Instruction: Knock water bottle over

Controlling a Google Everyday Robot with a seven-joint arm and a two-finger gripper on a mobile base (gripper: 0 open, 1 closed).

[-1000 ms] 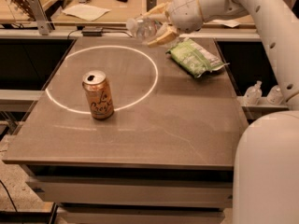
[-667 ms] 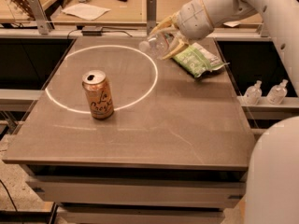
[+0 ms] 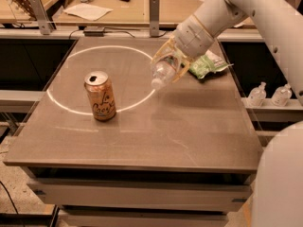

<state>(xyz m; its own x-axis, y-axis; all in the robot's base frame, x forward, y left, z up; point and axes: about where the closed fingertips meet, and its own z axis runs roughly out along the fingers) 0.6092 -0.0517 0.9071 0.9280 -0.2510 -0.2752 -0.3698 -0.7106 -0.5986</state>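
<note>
The water bottle [image 3: 162, 73] is a small clear plastic bottle, tilted with its lower end pointing down-left, held in the air above the table [image 3: 142, 126]. My gripper [image 3: 170, 60] is shut on the water bottle, its tan fingers [image 3: 179, 69] wrapped around the bottle's upper part. The gripper sits over the right rim of the white circle [image 3: 102, 79] marked on the table. The bottle's white cap is visible below the fingers.
An orange-tan drink can [image 3: 100, 95] stands upright on the circle's front rim, left of the bottle. A green snack bag [image 3: 206, 64] lies at the table's back right, just behind the gripper. Two small bottles [image 3: 270, 94] stand on a side shelf at right.
My gripper has carried the water bottle forward and down, from the back right of the table to the circle's right rim. The bottle now tilts more steeply.
</note>
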